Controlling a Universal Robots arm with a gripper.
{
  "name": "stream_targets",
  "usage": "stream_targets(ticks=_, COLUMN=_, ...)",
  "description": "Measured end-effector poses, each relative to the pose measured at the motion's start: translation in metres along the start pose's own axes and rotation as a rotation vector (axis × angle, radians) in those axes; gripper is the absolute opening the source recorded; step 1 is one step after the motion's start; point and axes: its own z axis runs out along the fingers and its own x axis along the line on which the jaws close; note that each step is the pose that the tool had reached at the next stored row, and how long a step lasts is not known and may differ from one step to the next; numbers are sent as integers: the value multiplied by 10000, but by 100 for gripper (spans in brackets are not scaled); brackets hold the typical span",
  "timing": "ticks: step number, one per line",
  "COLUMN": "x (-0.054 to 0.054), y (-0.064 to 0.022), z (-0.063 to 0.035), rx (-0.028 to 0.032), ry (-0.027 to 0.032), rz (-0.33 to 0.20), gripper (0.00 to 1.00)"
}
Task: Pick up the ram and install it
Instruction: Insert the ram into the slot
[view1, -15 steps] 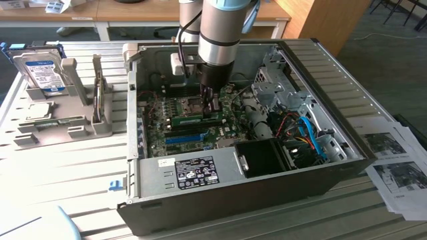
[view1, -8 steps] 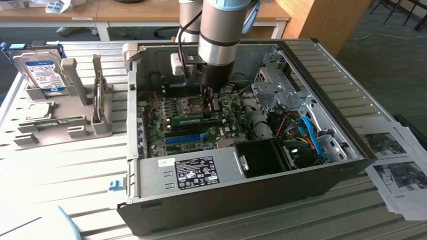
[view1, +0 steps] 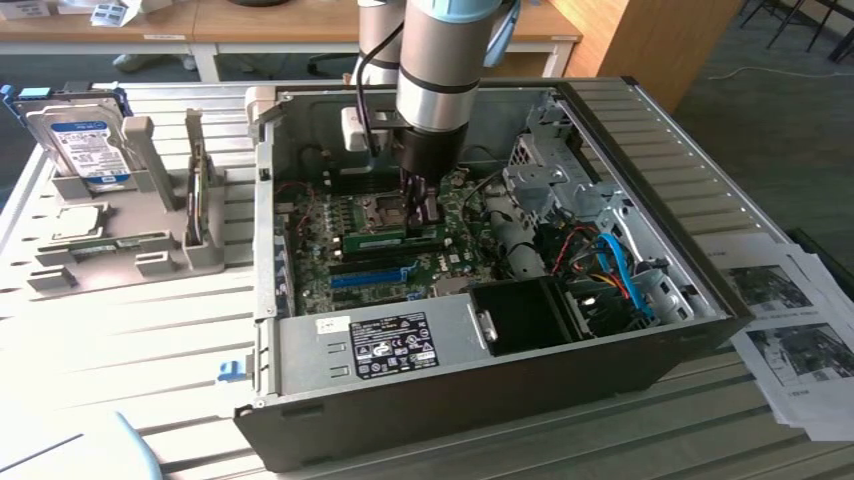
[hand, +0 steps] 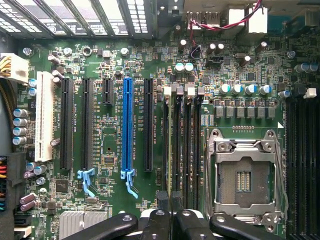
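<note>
Ram (view1: 394, 240) on edge at the black memory slots (hand: 186, 150).
Gripper (view1: 427, 220), jaws narrow, appears to pinch its upper edge so it stands upright, aligned lengthwise with a slot.

Colours noted:
- ram (view1: 387, 239): green, with a paler patch on its face.
- motherboard (hand: 115, 60): dark green with fine pale print.
- one long slot (hand: 127, 125): bright blue, with a light-blue latch at one end.
- neighbouring slots (hand: 67, 125): black. One outer slot (hand: 44, 115): white.
- capacitors (hand: 240, 89): silver and teal tops.
- socket frame (hand: 245, 145): bright silver.
- fingers (hand: 162, 220): black.
- arm (view1: 441, 60): silver, light-blue cap, black wrist.
- case (view1: 694, 200): dark grey outside, pale grey metal inside.
- cables (view1: 617, 262): blue, red, orange.
- hard drive (view1: 83, 145): blue-and-white label.
- bench (view1: 134, 330): white, slatted.
</note>
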Motion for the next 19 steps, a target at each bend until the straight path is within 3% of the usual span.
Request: stream_targets(ticks=19, x=2, y=1, z=-12, rx=0, ry=0, rz=1, gripper=11)
